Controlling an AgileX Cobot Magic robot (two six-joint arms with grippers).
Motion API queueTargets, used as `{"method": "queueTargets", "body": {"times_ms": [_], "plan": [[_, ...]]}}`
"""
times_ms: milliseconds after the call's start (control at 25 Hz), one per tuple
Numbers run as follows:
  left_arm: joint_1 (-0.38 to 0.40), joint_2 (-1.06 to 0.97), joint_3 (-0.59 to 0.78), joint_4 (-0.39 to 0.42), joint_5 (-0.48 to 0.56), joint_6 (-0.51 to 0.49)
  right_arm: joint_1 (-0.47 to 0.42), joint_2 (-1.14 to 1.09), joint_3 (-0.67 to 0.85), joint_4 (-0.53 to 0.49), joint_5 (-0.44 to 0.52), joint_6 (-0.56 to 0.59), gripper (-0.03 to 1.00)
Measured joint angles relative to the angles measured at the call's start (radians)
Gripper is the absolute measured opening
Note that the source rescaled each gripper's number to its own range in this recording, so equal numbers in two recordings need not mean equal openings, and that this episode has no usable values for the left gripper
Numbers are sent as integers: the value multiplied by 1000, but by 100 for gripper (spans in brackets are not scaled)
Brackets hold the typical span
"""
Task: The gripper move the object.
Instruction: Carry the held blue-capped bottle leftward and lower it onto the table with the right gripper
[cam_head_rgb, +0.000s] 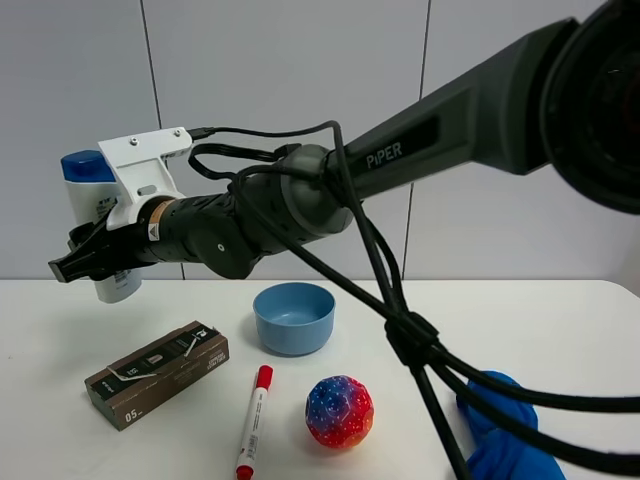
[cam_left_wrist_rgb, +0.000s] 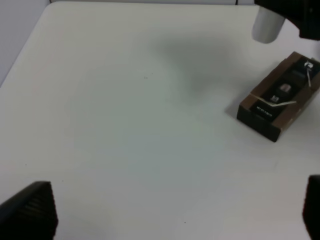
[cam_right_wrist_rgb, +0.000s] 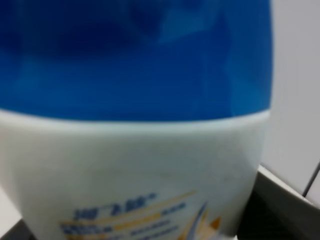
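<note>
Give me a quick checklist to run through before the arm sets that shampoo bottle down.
1. Right tool shut on the shampoo bottle: ok.
2. Bottle lifted off the table, roughly upright: ok.
3. Bare table beside the brown box for a set-down, as the left wrist view shows: ok.
4. Blue bowl and red marker apart from the bottle: ok.
5. Left tool open, apart from the bottle: ok.
6. Grip firm enough not to slip: cannot tell.
</note>
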Motion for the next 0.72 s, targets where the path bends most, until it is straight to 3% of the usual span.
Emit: {"method": "queueTargets", "body": {"times_ms": [560, 720], "plan": [[0, 0, 0, 1, 0, 0, 0, 140, -204, 1, 20, -1, 0], [0, 0, 0, 1, 0, 0, -1, 190, -244, 1, 49, -61, 0]]}}
